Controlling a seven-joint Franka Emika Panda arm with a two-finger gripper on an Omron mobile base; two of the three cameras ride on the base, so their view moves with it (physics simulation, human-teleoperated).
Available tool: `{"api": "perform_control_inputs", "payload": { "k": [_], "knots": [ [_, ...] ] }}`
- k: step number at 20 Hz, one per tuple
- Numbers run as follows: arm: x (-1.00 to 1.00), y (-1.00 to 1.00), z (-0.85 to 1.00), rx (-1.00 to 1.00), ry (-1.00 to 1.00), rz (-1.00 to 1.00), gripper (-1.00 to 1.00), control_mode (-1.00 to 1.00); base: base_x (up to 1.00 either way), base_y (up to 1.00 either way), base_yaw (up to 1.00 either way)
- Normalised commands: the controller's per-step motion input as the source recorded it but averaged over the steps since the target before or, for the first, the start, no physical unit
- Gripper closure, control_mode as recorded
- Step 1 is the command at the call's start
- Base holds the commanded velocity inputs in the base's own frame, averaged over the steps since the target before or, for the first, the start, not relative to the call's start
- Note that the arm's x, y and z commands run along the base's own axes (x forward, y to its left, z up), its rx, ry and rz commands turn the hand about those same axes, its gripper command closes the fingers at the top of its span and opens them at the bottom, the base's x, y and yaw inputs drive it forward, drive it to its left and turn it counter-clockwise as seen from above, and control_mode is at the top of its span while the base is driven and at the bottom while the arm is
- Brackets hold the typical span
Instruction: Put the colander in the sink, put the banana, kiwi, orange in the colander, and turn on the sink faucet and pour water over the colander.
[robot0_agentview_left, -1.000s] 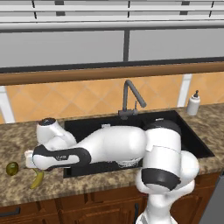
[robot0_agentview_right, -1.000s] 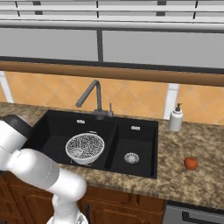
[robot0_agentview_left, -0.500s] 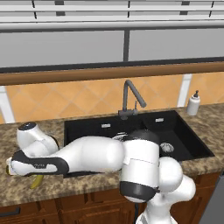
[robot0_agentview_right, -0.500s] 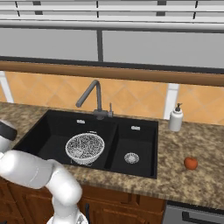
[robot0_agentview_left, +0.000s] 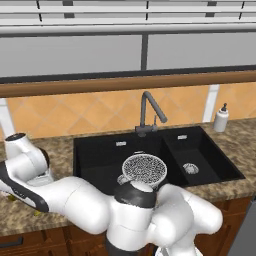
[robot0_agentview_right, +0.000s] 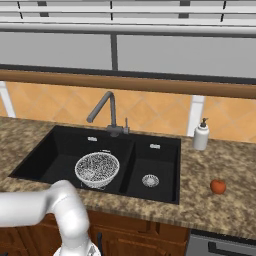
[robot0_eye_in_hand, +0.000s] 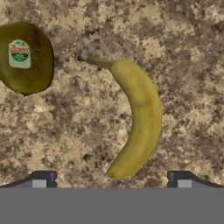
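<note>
A: Where's yr arm right now?

B: It rises at the bottom of the left base view, bends at a big white elbow, then stretches far left and low over the speckled granite counter (robot0_agentview_left: 60, 150); the hand end sits at the counter's left edge, left of the sink (robot0_agentview_left: 100, 150); the fingers themselves are hidden behind the wrist there.

A: And the gripper?

B: In the hand view the gripper (robot0_eye_in_hand: 111, 178) looks straight down at the counter; its two dark tips stand wide apart at the bottom, nothing between them; not touching anything.

A: What's under it?

B: The banana (robot0_eye_in_hand: 135, 118) lies flat, curved, stem tip toward upper left of that view, its lower end roughly midway between the tips; the kiwi (robot0_eye_in_hand: 25, 57) w/ a small green sticker lies beside it, apart, upper left.

A: Rest of the task items?

B: The colander (robot0_agentview_right: 97, 168) sits in the large basin, empty; faucet (robot0_agentview_right: 106, 112) stands behind the divider, spout angled over the large basin; the orange (robot0_agentview_right: 218, 186) lies on the counter well right of the sink, in front of the white soap bottle (robot0_agentview_right: 201, 135).
</note>
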Motion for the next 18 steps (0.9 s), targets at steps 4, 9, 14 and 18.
{"api": "perform_control_inputs", "payload": {
  "k": [4, 9, 14, 18],
  "knots": [
    [0.11, -0.53, -0.14, 0.06, 0.00, -0.01, -1.00, -1.00, 0.00, 0.00, 0.00],
    [0.00, -0.28, -0.27, 0.02, 0.00, 0.00, -1.00, -1.00, 0.00, 0.00, 0.00],
    [0.00, 0.00, -0.28, 0.00, 0.00, 0.00, -1.00, -1.00, 0.00, 0.00, 0.00],
    [0.00, 0.00, -0.24, 0.00, 0.00, 0.00, -1.00, -1.00, 0.00, 0.00, 0.00]
  ]
}}
